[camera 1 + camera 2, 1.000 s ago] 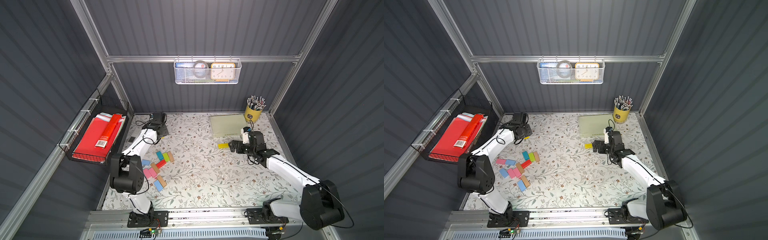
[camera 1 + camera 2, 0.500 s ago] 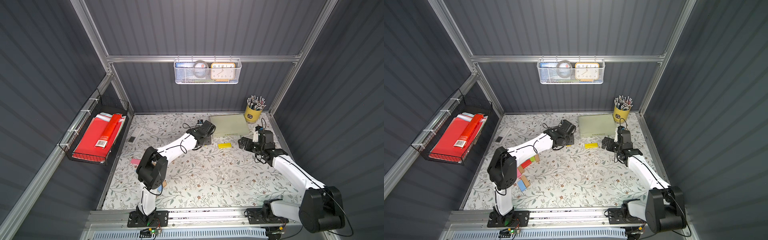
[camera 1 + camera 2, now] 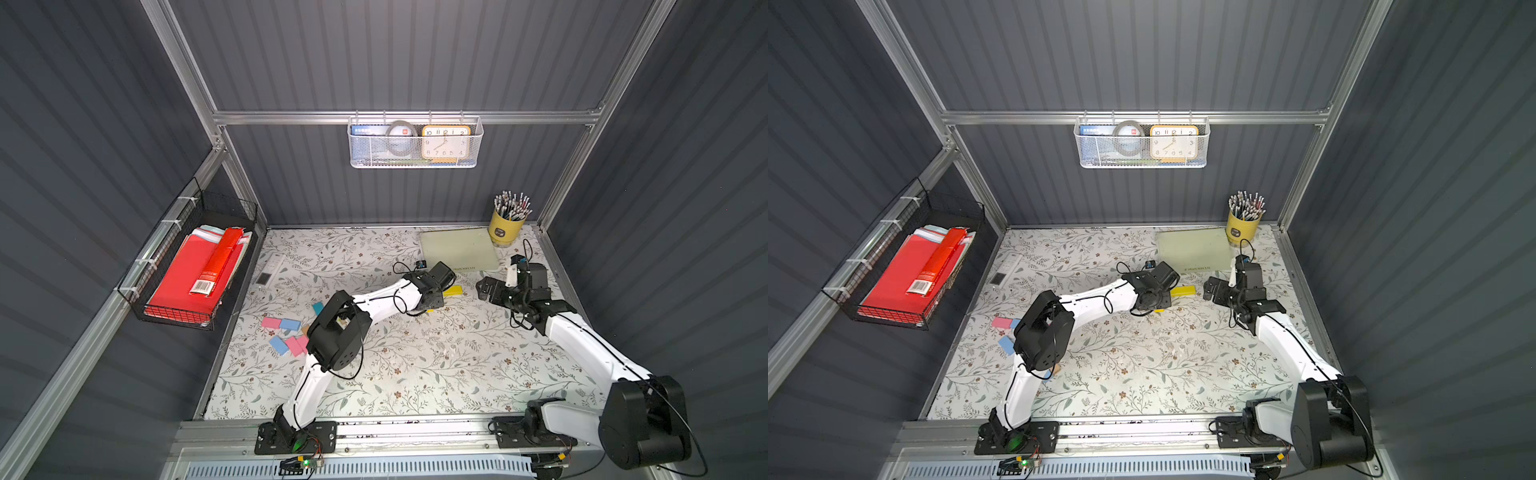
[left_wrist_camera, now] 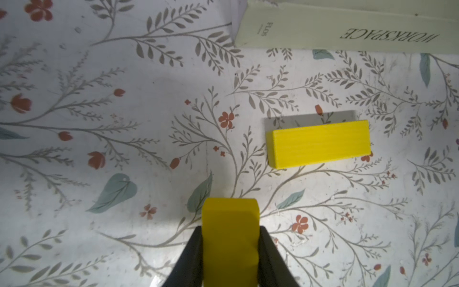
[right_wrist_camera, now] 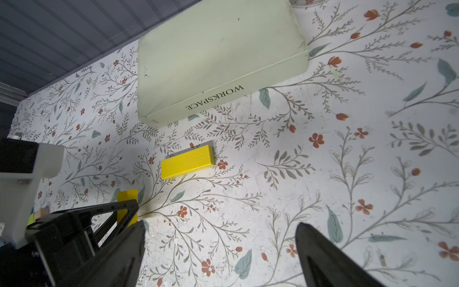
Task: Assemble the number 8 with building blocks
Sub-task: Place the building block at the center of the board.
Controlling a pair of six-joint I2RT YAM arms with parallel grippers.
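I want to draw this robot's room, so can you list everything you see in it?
table: one, flower-printed white, under everything
book: one, pale green, back of table
pencil cup: one, yellow, back right corner
mesh basket: one, white, back wall, holds clock
wire basket: one, black, left wall, holds red folders
loose yellow block: one, yellow, flat on table near book
held yellow block: one, yellow, in left gripper
other blocks: several, pink, blue, teal, left of table, partly behind left arm
left gripper: one, black, shut on held yellow block
right gripper: one, black, open and empty
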